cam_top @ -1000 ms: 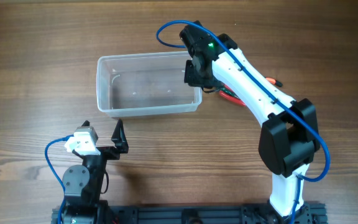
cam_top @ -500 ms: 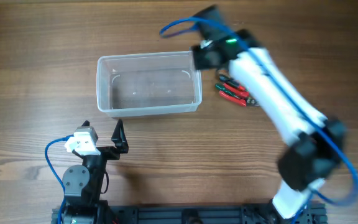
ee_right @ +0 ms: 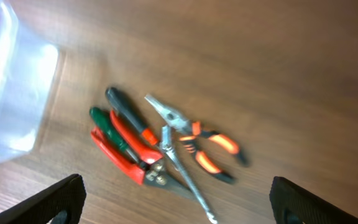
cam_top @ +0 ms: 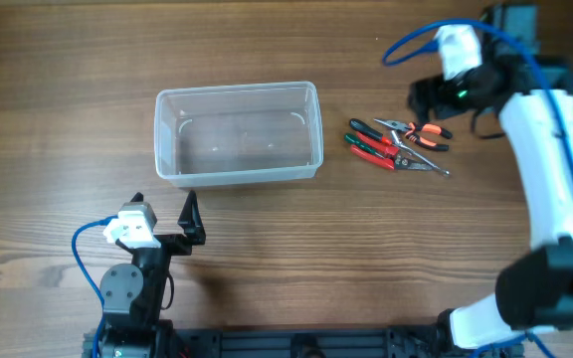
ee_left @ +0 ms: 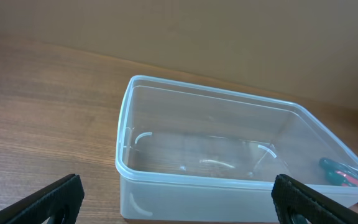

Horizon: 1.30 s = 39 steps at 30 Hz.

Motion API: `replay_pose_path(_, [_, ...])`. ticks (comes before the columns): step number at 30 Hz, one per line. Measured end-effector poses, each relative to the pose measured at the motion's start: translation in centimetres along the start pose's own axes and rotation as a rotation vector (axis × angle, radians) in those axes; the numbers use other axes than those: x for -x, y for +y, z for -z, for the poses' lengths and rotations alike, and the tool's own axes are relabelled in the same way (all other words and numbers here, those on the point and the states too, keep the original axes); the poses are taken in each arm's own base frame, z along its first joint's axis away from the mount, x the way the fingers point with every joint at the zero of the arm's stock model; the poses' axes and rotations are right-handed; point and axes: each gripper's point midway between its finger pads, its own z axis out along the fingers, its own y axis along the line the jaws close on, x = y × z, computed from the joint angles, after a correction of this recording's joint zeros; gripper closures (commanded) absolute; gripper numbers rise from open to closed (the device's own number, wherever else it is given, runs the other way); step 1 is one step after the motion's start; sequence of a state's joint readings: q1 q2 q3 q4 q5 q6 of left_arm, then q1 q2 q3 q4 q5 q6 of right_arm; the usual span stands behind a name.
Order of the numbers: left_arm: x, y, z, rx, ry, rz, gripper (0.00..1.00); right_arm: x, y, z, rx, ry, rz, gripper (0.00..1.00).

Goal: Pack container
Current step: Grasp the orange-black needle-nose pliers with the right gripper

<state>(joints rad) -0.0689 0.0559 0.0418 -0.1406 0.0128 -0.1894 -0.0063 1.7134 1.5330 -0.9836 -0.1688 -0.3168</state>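
- Currently, the container (cam_top: pixel 237 177) is sitting empty and upright on the wooden table (cam_top: pixel 68 60), left of centre in the overhead view.
- The left hand (cam_top: pixel 165 214) is hovering near the table's front edge, just in front of the container's near wall. Its fingers are standing wide apart and gripping nothing.
- The left wrist camera is looking straight across at the container (ee_left: pixel 210 93). Both fingertips of the left hand (ee_left: pixel 179 193) are showing at the lower corners of that view.
- A small cluster of hand tools is lying on the table just to the right of the container, apart from it. Among them are orange-handled pliers (cam_top: pixel 421 129) and a red-handled tool (cam_top: pixel 371 149).
- The right hand (cam_top: pixel 428 97) is hovering over the table at the far right, just beside the tool cluster. Its fingers are spread apart and holding nothing.
- The right wrist camera is looking down on the orange-handled pliers (ee_right: pixel 201 143) and the red-handled tool (ee_right: pixel 126 149), with a silver wrench between them. A blurred corner of the container (ee_right: pixel 11 93) is showing at the left edge.
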Motion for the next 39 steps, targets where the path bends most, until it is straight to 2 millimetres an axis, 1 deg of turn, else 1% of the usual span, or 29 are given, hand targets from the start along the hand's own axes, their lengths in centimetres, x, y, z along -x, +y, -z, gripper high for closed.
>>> replay_pose_path(1, [0.0, 0.0, 0.0, 0.0, 0.0, 0.0, 0.0, -0.8, 0.3, -1.3, 0.014, 0.029, 0.0, 0.06])
replay_pose_path(3, [0.0, 0.0, 0.0, 0.0, 0.0, 0.0, 0.0, -2.4, 0.3, -4.3, 0.002, 0.08, 0.003, 0.11])
replay_pose_path(4, [0.0, 0.0, 0.0, 0.0, 0.0, 0.0, 0.0, -3.1, 0.0, -5.4, -0.017, 0.107, 0.001, 0.11])
replay_pose_path(6, [0.0, 0.0, 0.0, 0.0, 0.0, 0.0, 0.0, -3.8, -1.0, -7.0, -0.063, 0.141, -0.003, 0.11])
replay_pose_path(8, [0.0, 0.0, 0.0, 0.0, 0.0, 0.0, 0.0, -3.6, -2.4, -8.0, -0.117, 0.138, -0.005, 0.11])
replay_pose_path(10, [0.0, 0.0, 0.0, 0.0, 0.0, 0.0, 0.0, -3.2, -4.6, -8.9, -0.189, 0.125, 0.004, 0.11])
replay_pose_path(12, [0.0, 0.0, 0.0, 0.0, 0.0, 0.0, 0.0, -3.2, -5.8, -9.4, -0.216, 0.125, 0.028, 0.11])
replay_pose_path(13, [0.0, 0.0, 0.0, 0.0, 0.0, 0.0, 0.0, -3.3, -6.4, -9.9, -0.226, 0.126, 0.047, 0.13])
replay_pose_path(15, [0.0, 0.0, 0.0, 0.0, 0.0, 0.0, 0.0, -3.6, -7.1, -10.6, -0.227, 0.141, 0.088, 0.17])
replay_pose_path(16, [0.0, 0.0, 0.0, 0.0, 0.0, 0.0, 0.0, -4.1, -7.6, -11.3, -0.223, 0.159, 0.117, 0.17])
replay_pose_path(20, [0.0, 0.0, 0.0, 0.0, 0.0, 0.0, 0.0, -5.1, -8.4, -13.2, -0.21, 0.194, 0.178, 0.19])
replay_pose_path(23, [0.0, 0.0, 0.0, 0.0, 0.0, 0.0, 0.0, -5.6, -8.6, -13.8, -0.202, 0.209, 0.2, 0.2])
replay_pose_path(26, [0.0, 0.0, 0.0, 0.0, 0.0, 0.0, 0.0, -5.9, -8.5, -14.0, -0.195, 0.222, 0.213, 0.23])
replay_pose_path(32, [0.0, 0.0, 0.0, 0.0, 0.0, 0.0, 0.0, -6.5, -7.9, -14.2, -0.159, 0.244, 0.221, 0.37])
replay_pose_path(36, [0.0, 0.0, 0.0, 0.0, 0.0, 0.0, 0.0, -7.3, -6.7, -14.7, -0.091, 0.257, 0.212, 0.35])
replay_pose_path(38, [0.0, 0.0, 0.0, 0.0, 0.0, 0.0, 0.0, -7.3, -6.2, -14.9, -0.06, 0.251, 0.207, 0.34])
replay_pose_path(39, [0.0, 0.0, 0.0, 0.0, 0.0, 0.0, 0.0, -7.3, -6.1, -14.9, -0.054, 0.248, 0.205, 0.36])
